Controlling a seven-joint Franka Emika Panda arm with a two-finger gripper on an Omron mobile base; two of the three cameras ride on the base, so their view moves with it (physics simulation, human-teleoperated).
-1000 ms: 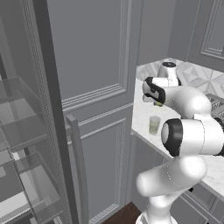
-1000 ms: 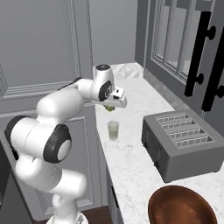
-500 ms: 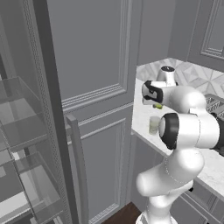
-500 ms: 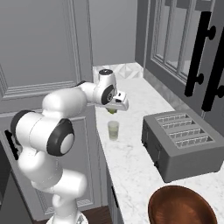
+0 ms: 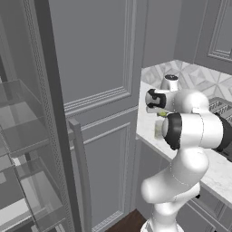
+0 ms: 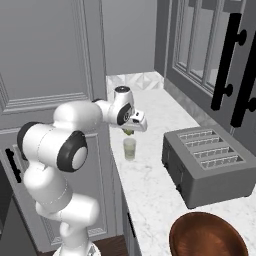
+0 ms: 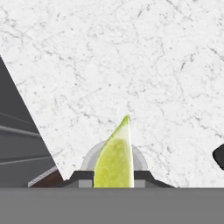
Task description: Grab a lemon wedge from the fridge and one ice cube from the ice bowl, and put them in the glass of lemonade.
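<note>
Carrying the wedge [image 7: 114, 159] pinched tight, the claw [image 6: 131, 131] has slid along the counter [image 6: 165, 190] over the last second and now hangs just above the glass [image 6: 129, 148]; release looks close, with the ice step remaining.

Hand [image 6: 129, 132] with the lemon wedge [image 6: 129, 132] has slid toward the glass of lemonade [image 6: 130, 148] over the last second; it was up and left of it at roughly 11 o'clock, now directly over the rim. Arm's forearm swung along with it.
</note>
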